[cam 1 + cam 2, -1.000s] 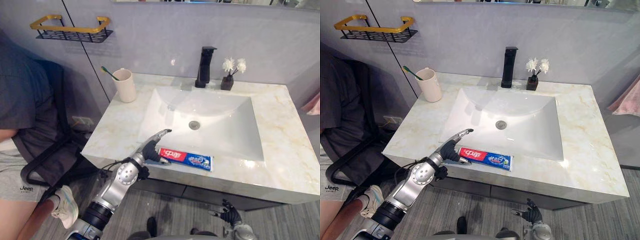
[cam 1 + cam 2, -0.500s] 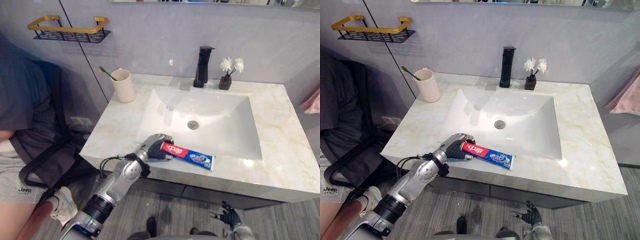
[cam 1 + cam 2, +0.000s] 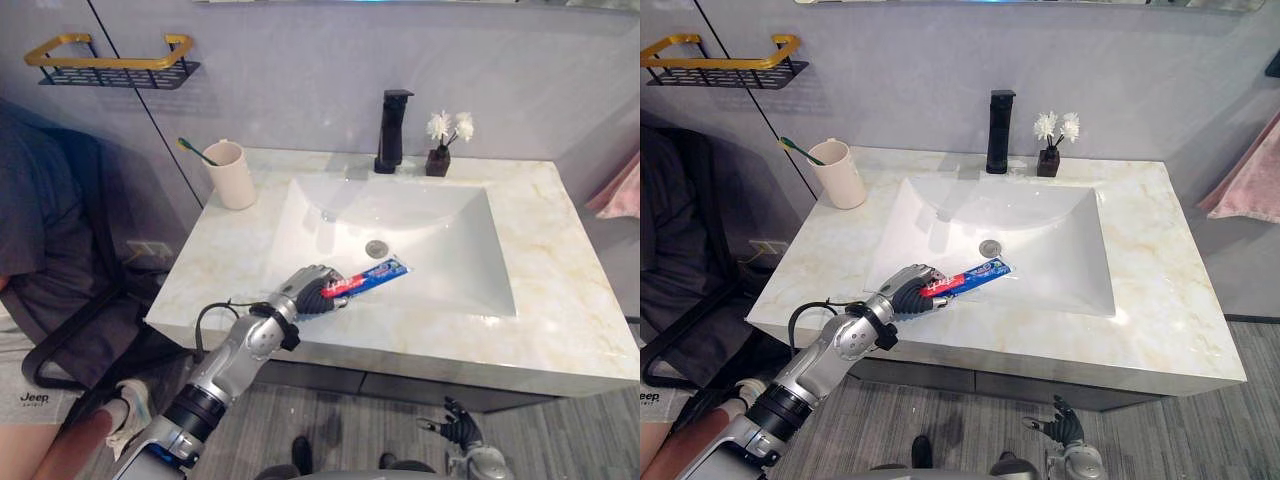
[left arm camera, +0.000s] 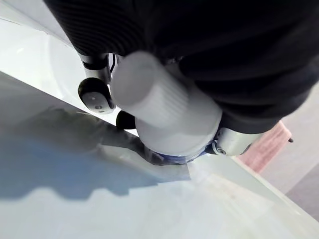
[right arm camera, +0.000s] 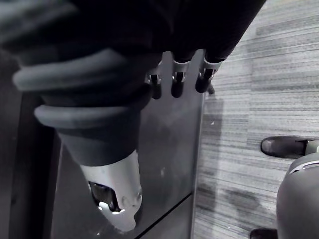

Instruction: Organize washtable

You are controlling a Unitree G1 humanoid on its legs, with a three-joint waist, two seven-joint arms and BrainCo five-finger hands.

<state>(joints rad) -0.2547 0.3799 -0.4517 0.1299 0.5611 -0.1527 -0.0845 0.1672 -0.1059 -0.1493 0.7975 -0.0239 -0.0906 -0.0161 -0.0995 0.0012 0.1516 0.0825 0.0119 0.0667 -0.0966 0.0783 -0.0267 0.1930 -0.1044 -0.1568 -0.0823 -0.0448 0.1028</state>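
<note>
A red and blue toothpaste tube (image 3: 372,277) sticks out over the front of the white sink basin (image 3: 440,215), tilted up off the marble counter (image 3: 560,300). My left hand (image 3: 305,290) is shut on its cap end; the white ribbed cap (image 4: 164,109) shows inside the curled fingers in the left wrist view. A beige cup (image 3: 229,175) with a green toothbrush (image 3: 193,150) stands at the counter's back left. My right hand (image 3: 455,425) hangs open low down in front of the cabinet, its fingers (image 5: 178,82) straight above the floor.
A black faucet (image 3: 391,130) and a small dark vase of white flowers (image 3: 440,150) stand behind the basin. A gold and black wire shelf (image 3: 115,60) hangs on the wall at left. A person sits in a chair at far left. Pink cloth (image 3: 618,190) hangs at right.
My left hand curled shut round the tube's cap end and lifted it; the tube went from lying flat on the counter's front to tilting up over the basin. The camera shifted.
</note>
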